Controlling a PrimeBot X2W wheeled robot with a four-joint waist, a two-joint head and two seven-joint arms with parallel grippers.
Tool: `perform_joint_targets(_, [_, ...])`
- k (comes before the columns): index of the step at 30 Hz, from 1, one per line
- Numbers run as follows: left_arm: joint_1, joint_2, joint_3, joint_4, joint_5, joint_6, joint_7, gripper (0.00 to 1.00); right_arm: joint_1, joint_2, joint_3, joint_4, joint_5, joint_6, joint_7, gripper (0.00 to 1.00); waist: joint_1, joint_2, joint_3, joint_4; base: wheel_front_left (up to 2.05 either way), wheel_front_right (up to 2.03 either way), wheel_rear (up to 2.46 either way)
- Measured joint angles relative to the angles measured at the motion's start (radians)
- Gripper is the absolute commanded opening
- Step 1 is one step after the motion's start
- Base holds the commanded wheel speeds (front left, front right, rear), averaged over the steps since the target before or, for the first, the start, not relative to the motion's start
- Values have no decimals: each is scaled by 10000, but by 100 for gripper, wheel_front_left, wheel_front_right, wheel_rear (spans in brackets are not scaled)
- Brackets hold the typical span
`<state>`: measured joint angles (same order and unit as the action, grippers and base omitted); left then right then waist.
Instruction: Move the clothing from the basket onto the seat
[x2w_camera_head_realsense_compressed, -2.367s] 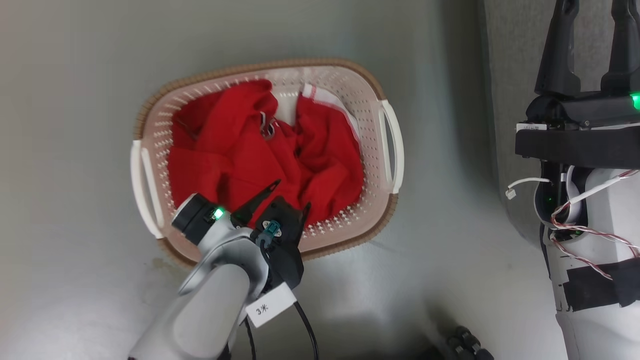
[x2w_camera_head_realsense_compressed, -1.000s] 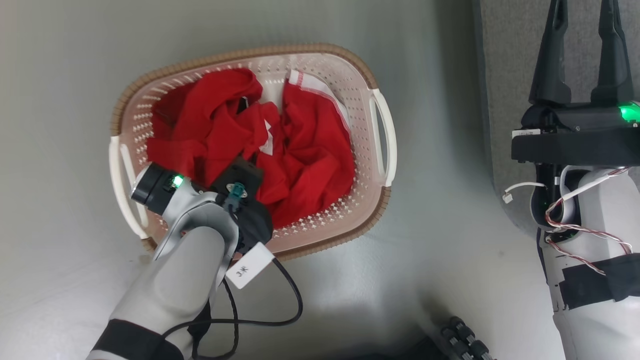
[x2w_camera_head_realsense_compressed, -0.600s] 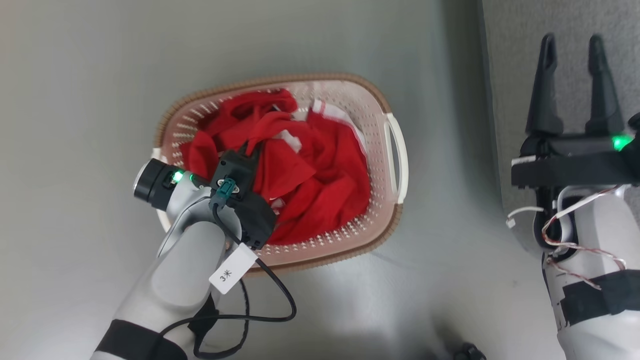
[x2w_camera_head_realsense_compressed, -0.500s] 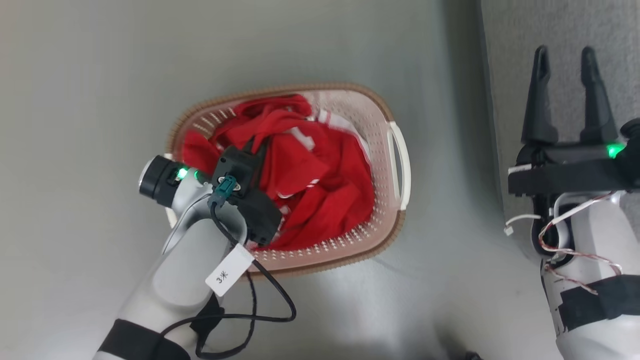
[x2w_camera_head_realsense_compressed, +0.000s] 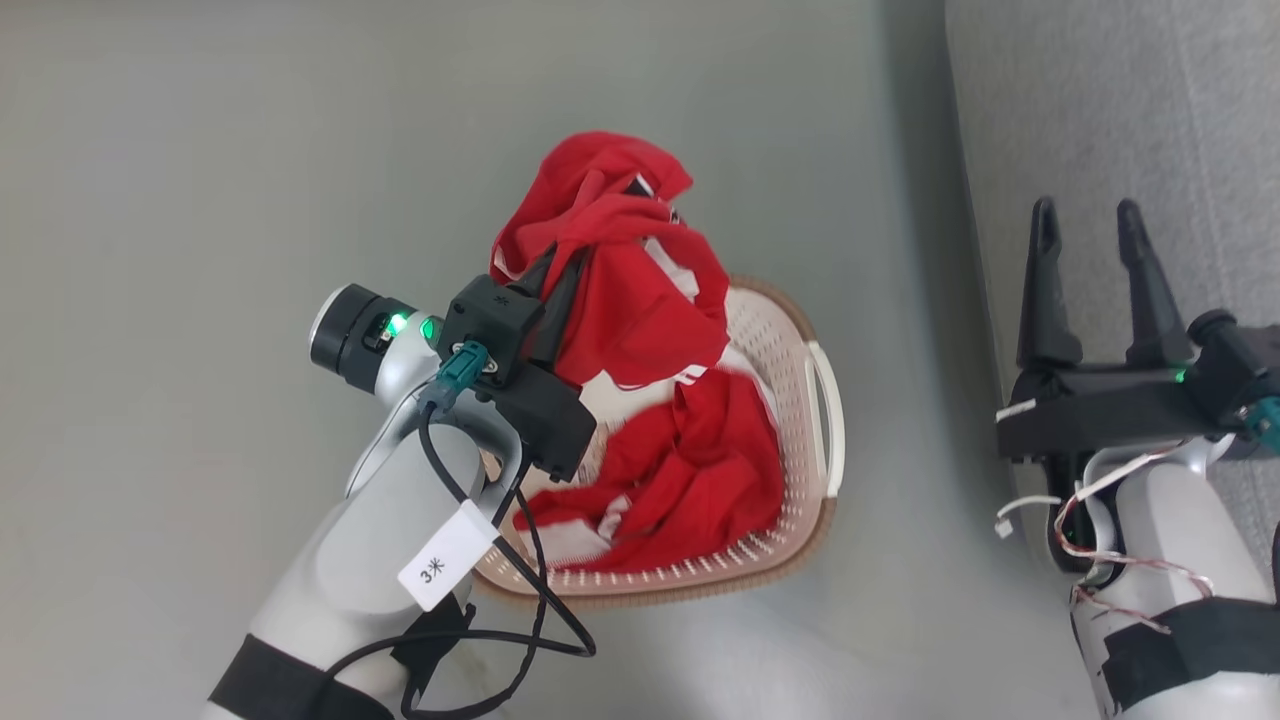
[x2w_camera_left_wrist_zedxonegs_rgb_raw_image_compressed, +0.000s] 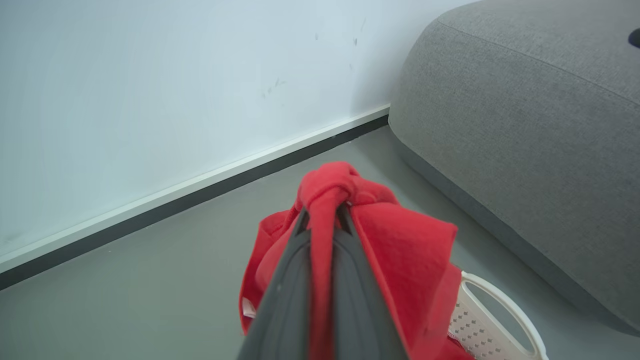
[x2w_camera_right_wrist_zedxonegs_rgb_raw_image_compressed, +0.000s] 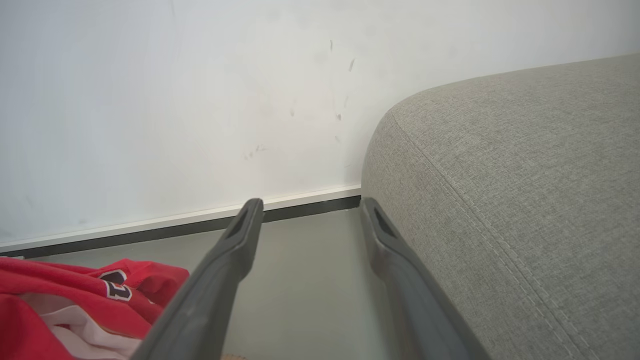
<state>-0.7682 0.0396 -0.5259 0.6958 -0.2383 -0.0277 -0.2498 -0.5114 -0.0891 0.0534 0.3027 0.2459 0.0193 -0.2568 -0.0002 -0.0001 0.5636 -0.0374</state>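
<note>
Grey floor (x2w_camera_head_realsense_compressed: 200, 200); white wall (x2w_camera_left_wrist_zedxonegs_rgb_raw_image_compressed: 150, 75) w/ dark baseboard (x2w_camera_left_wrist_zedxonegs_rgb_raw_image_compressed: 200, 194).

Bright red clothing (x2w_camera_head_realsense_compressed: 640, 320) with white trim: one bunched garment hangs pinched in the left pincer (x2w_camera_left_wrist_zedxonegs_rgb_raw_image_compressed: 322, 212) above the cream, perforated, brown-rimmed basket (x2w_camera_head_realsense_compressed: 790, 345), and the rest lies crumpled inside. The basket stands upright near the grey fabric seat (x2w_camera_head_realsense_compressed: 1100, 100), apart from it.

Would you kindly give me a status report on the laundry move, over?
Left gripper shut on the clothing, one bunch raised above the basket, more inside. Right gripper open, empty, by the seat. Path to seat looks clear.
</note>
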Motion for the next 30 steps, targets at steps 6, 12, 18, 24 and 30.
perform_joint_targets(6, [15,23,213,-366,-94,-130,0,0,319,79,82,284,0,71,0,100,1,0,-904,185,0,0,0])
perform_joint_targets(12, [416,270,305,-579,-150,-255,-2,0,645,134,230,581,0,96,0,100,0,0,-1814,279,0,0,0])
perform_joint_targets(18, [807,468,366,-715,-176,-267,-4,0,942,199,546,892,0,268,0,100,0,0,-2725,324,0,0,0])
perform_joint_targets(24, [1414,575,382,-811,-270,-341,-4,0,1347,245,859,1183,0,397,0,100,0,-1,-3626,361,0,0,0])
perform_joint_targets(30, [2276,700,397,-880,-566,-341,-2,0,1879,280,1329,1492,-10,516,2,100,0,0,-4677,381,0,0,0])
